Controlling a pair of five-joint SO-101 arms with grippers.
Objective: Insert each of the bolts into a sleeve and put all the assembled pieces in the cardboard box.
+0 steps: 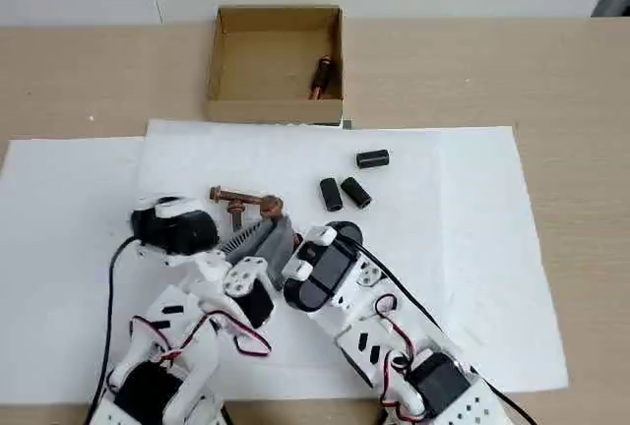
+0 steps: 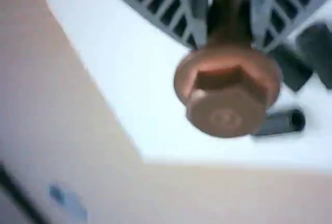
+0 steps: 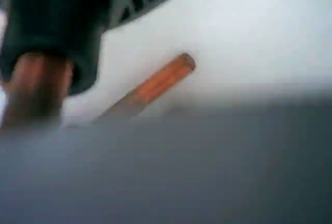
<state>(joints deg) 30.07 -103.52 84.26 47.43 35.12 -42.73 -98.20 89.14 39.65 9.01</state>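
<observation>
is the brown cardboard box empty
No, one copper-coloured bolt lies inside the brown cardboard box, close to its right wall.

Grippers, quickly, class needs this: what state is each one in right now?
Left gripper: closed, holding a bolt by its shaft.
Right gripper: cannot be told.
</observation>
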